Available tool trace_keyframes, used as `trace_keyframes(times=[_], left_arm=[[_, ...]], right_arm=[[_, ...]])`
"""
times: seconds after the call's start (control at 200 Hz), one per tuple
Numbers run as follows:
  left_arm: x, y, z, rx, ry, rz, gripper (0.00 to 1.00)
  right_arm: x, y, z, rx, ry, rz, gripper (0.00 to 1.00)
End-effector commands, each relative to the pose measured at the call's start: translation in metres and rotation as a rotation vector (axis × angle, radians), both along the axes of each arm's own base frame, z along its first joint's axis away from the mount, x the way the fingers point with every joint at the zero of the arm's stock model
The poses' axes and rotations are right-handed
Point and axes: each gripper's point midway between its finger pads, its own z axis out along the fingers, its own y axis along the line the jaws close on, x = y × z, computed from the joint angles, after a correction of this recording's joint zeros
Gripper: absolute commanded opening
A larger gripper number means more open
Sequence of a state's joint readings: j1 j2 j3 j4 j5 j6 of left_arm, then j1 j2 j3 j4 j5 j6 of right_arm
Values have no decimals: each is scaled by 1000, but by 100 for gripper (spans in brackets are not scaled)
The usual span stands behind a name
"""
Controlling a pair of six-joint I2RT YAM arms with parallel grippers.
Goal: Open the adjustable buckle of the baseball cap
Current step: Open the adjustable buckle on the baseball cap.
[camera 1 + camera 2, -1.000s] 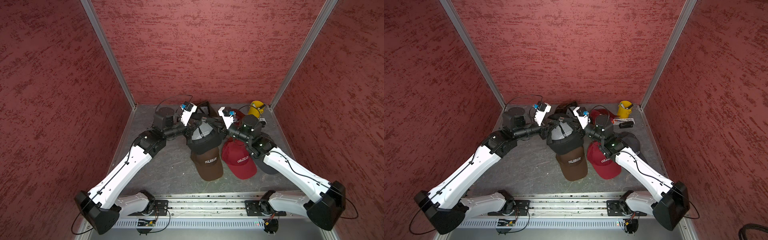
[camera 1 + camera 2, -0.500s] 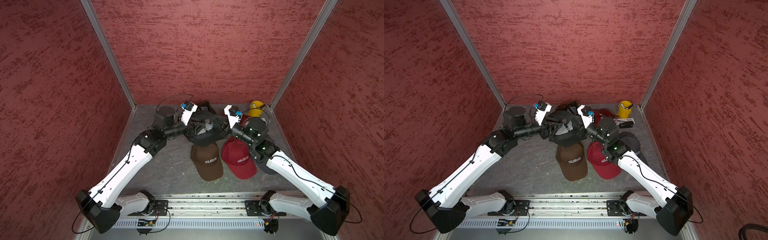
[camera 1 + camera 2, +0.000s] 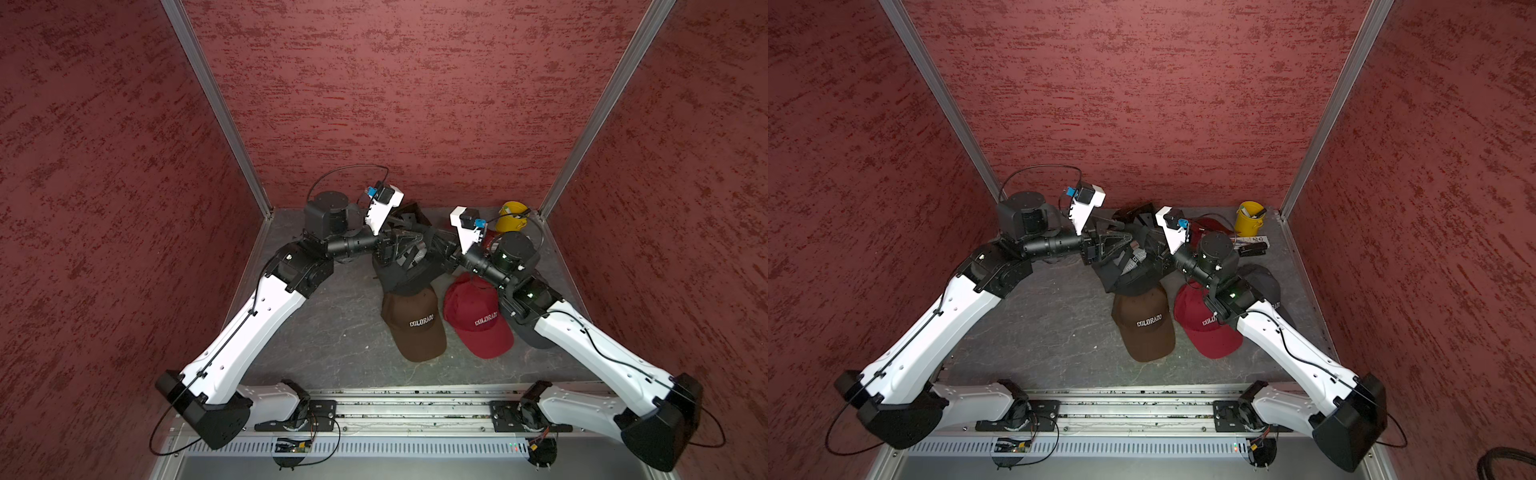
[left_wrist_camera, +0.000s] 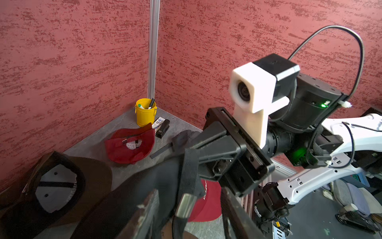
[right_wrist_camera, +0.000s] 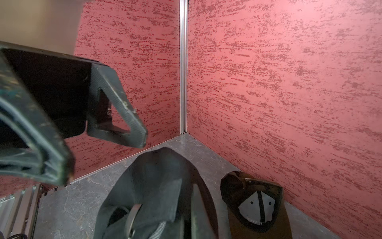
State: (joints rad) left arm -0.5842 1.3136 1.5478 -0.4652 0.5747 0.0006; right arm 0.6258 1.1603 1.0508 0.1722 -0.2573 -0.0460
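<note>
- Left jaws have opened since before; the buckle (image 4: 185,205) sits between them.
- Right jaws squeeze the strap (image 4: 189,175), holding the black cap (image 3: 405,274) at 12 o'clock.
- Strap might slip; cap would drop.

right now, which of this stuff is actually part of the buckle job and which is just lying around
In the job:
- black cap
- its strap
- metal buckle
- left gripper
- right gripper

Lying about:
- brown cap
- red cap
- second red cap
- upturned brown cap
- grey cap
- yellow bucket
- stapler
</note>
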Motion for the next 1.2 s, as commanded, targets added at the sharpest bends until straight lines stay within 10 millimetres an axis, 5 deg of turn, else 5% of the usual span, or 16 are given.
trace_keyframes(times=[0.0, 0.265, 0.746, 1.197], left_arm=[[4, -12, -1, 18, -6, -22, 50], [8, -35, -7, 15, -16, -82, 49], [-5, -36, -12, -11, -40, -162, 0], [-34, -15, -10, 3, -47, -182, 0]], right_arm=[[-3, -2, 19, 16, -39, -13, 0], [-5, 5, 16, 8, -27, 5, 0], [5, 5, 11, 5, 2, -31, 0], [25, -2, 11, 30, 88, -125, 0]])
